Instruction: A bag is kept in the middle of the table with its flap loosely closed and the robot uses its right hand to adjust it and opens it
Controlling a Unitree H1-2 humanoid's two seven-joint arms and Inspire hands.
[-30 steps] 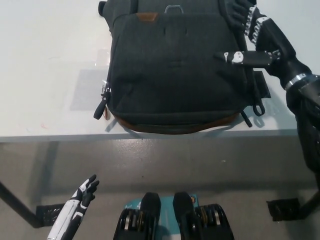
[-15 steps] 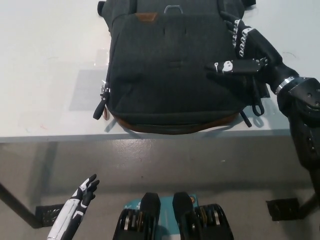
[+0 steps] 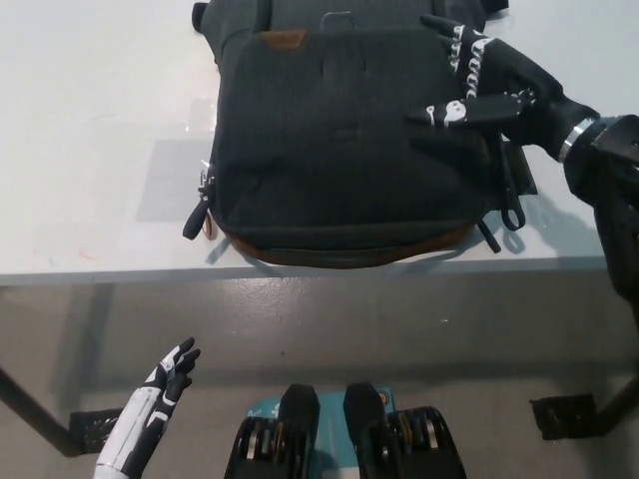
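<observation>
A dark grey bag (image 3: 339,140) with a brown base and a brown leather patch lies flat in the middle of the white table (image 3: 90,150), its flap down. My black right hand (image 3: 484,90) hovers over the bag's upper right part, fingers spread apart above the fabric without holding it. My white left hand (image 3: 165,374) hangs low at the lower left, below the table edge, fingers apart and holding nothing.
A zip pull (image 3: 200,205) dangles off the bag's left side. Black straps (image 3: 509,195) trail from the bag's right side near the table's front edge. A table leg foot (image 3: 564,414) stands on the floor at the lower right.
My right hand has shifted slightly left over the bag's top face, fingers still pointing across the flap. The left hand has stayed where it was.
</observation>
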